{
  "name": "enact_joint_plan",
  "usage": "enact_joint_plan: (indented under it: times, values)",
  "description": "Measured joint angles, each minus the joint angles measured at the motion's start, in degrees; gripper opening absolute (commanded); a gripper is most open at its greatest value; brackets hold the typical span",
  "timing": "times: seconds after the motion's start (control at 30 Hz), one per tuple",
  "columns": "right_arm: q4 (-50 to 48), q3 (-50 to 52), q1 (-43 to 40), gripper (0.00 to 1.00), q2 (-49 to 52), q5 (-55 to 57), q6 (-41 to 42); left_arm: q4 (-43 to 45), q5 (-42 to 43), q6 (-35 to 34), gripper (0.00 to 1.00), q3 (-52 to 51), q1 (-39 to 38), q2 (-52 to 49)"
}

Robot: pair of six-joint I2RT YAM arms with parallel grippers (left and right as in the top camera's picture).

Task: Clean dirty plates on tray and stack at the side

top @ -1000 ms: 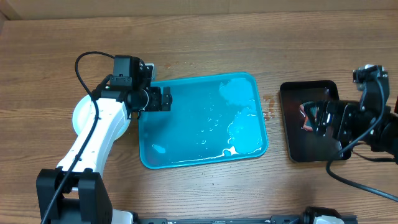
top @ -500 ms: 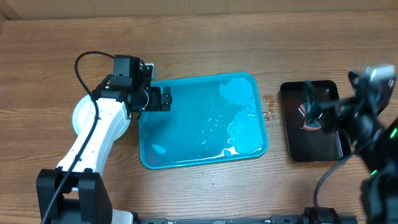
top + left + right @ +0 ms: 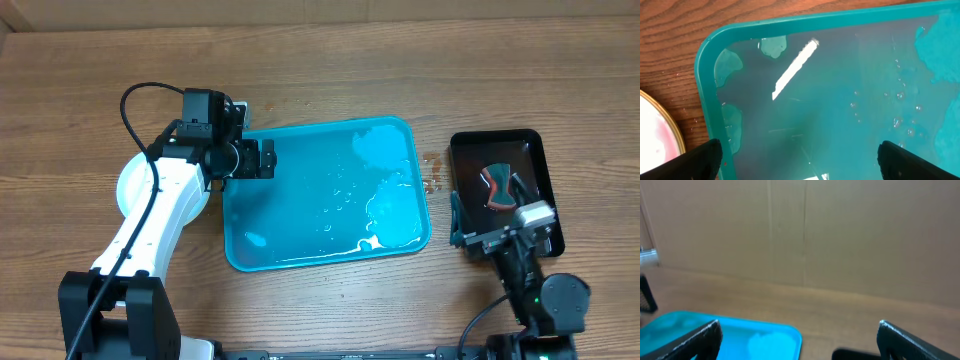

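The teal tray (image 3: 300, 255) lies mid-table, wet, with puddles and foam, and no plate on it. It also shows in the left wrist view (image 3: 707, 65) and the right wrist view (image 3: 700, 325). Plates (image 3: 130, 185) sit on the table left of the tray, mostly hidden under my left arm. The left wrist view shows one yellow-green rim with a pale pink-smeared centre (image 3: 652, 135). My left gripper (image 3: 257, 158) (image 3: 800, 170) is open and empty over the tray's far left corner. My right gripper (image 3: 500, 232) (image 3: 800, 345) is open and empty, near the front edge of the black tray.
A black tray (image 3: 470, 160) lies right of the teal tray and holds a red-and-green scrubber (image 3: 500, 187). Small brownish wet spots (image 3: 432, 172) mark the wood between the trays. A cardboard wall (image 3: 805, 230) stands behind the table.
My right arm has pulled back from over the black tray toward the table's front. The red-and-green scrubber now lies uncovered in the black tray. My left arm has not moved.
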State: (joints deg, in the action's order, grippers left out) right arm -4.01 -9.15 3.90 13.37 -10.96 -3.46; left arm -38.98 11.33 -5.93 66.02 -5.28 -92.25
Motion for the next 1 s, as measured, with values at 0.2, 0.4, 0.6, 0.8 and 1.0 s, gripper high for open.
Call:
enact_joint_plan:
  times: [0.2,0.4,0.6,0.8,1.0]
  values:
    - [-1.01,7.43,0.83,1.00,-7.37,1.22,0.02,0.00,0.00,0.02,1.00,0.00,0.00,0.00]
    - [4.22,8.09,1.07,1.00,-12.57,2.64,0.02,0.00,-0.02,0.00,1.00,0.00,0.00,0.00]
    - [8.33,8.09,1.09,1.00,-12.68,2.86,1.14,0.00,0.00,0.02,1.00,0.00,0.00,0.00]
    - [8.33,8.09,1.07,1.00,-12.68,2.86,1.81,0.00,0.00,0.00,1.00,0.00,0.00,0.00]
    - [8.31,8.09,1.07,1.00,-12.68,2.86,1.97,0.00,0.00,0.02,1.00,0.00,0.00,0.00]
